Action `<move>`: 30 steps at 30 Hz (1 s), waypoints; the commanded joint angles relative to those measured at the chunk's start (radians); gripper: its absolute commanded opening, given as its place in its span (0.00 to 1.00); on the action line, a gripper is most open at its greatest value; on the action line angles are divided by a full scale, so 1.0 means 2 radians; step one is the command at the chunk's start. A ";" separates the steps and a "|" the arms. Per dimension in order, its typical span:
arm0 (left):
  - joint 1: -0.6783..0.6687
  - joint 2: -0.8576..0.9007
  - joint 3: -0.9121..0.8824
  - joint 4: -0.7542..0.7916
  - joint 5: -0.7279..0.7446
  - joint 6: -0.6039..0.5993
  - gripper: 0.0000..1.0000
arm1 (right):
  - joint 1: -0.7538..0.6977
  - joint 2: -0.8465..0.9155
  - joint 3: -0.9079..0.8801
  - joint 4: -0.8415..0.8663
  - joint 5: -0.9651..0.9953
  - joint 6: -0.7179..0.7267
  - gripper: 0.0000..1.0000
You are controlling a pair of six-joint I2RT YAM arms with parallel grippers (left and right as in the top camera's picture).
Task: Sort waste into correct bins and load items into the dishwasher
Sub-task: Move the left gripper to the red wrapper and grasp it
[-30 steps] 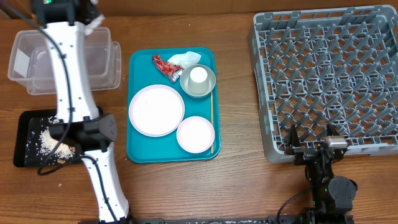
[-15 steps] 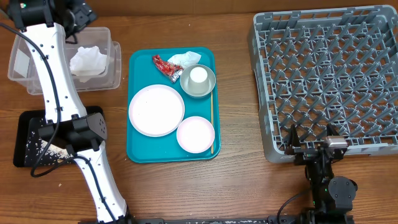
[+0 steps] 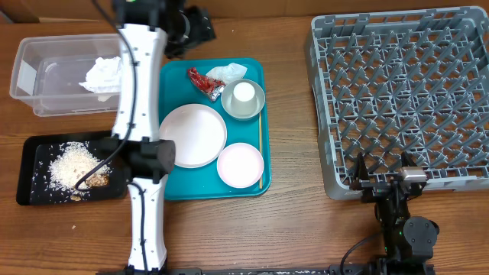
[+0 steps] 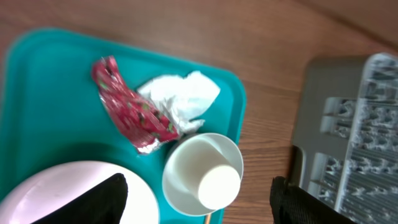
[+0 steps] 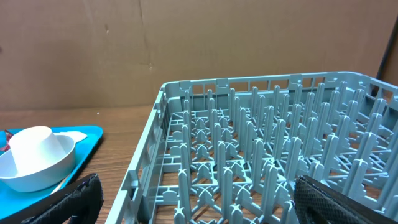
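My left gripper (image 3: 200,25) hangs open and empty over the back edge of the teal tray, its jaws partly apart behind the white cup (image 4: 219,185). The cup sits upturned in the silvery-grey bowl (image 3: 243,99). Behind them lie a red wrapper (image 4: 134,112) and a crumpled white napkin (image 4: 180,99). On the same tray are the large pale plate (image 3: 192,135), the white bowl (image 3: 240,164) and the thin wooden stick (image 3: 260,145). Another napkin (image 3: 103,75) lies in the clear tub (image 3: 46,92). Rice scraps (image 3: 72,164) cover the black tray (image 3: 30,187). My right gripper (image 5: 211,205) is open at the front edge of the grey dish rack (image 3: 401,92).
The teal serving tray (image 3: 172,187) sits mid-table between the bins on the left and the rack on the right. My left arm (image 3: 136,99) runs up along the teal tray's left edge. Bare wood lies between the teal tray and the rack.
My left gripper opened over the clear tub and left a napkin in it. The arm has since swung right to the teal tray's back edge. The right arm has not moved.
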 commanded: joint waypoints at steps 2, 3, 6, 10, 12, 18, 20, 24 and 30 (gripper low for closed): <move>-0.014 0.064 0.000 -0.004 -0.035 -0.076 0.75 | -0.001 -0.005 -0.005 0.003 0.000 -0.002 1.00; -0.015 0.075 0.000 -0.004 -0.036 -0.078 0.75 | -0.001 -0.005 -0.005 0.003 0.000 -0.002 1.00; -0.013 0.101 0.000 -0.010 -0.042 -0.079 0.73 | -0.001 -0.005 -0.005 0.003 0.000 -0.002 1.00; 0.000 0.120 0.000 -0.026 -0.065 -0.086 0.70 | -0.001 -0.005 -0.005 0.003 0.000 -0.002 1.00; 0.007 0.127 0.000 -0.033 -0.068 -0.102 0.69 | -0.001 -0.005 -0.005 0.003 0.000 -0.002 1.00; 0.017 0.134 -0.007 -0.030 -0.084 -0.124 0.72 | -0.001 -0.005 -0.005 0.003 0.000 -0.002 1.00; 0.017 0.134 -0.016 -0.027 -0.089 -0.143 0.74 | -0.001 -0.005 -0.005 0.003 0.000 -0.002 1.00; 0.017 0.134 -0.048 -0.001 -0.068 -0.159 0.72 | -0.001 -0.005 -0.005 0.003 0.000 -0.002 1.00; 0.015 0.134 -0.079 0.022 -0.067 -0.157 0.65 | -0.001 -0.005 -0.005 0.003 0.000 -0.002 1.00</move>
